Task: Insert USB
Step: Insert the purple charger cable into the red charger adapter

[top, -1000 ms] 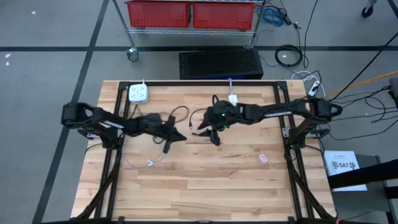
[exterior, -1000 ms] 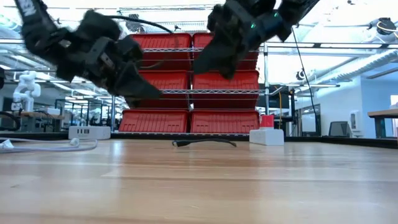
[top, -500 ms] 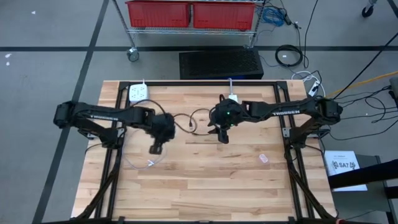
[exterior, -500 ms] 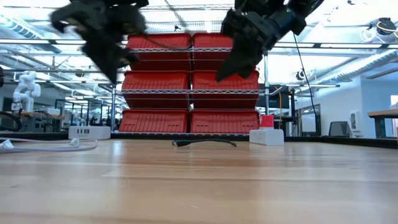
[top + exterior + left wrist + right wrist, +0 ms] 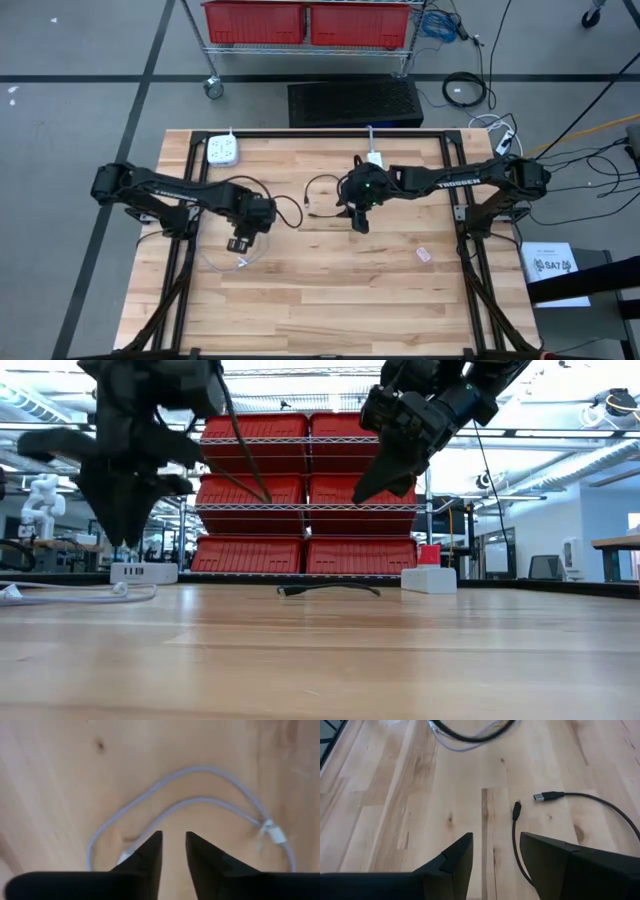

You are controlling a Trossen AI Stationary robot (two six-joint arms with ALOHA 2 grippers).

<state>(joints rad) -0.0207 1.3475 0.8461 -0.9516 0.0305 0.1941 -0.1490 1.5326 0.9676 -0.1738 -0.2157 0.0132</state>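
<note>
Nothing is seen to be plugged in yet, so the insertion is judged to lie wholly ahead. The black cable (image 5: 580,810) lies loose on the tabletop (image 5: 330,290), its USB plug (image 5: 546,796) bare and unheld, and the white power strip (image 5: 223,150) sits well apart at the far edge. The left end effector (image 5: 173,851) is held slightly parted and empty over the white cable (image 5: 200,802). The right end effector (image 5: 495,857) is held apart, empty, near the plug.
</note>
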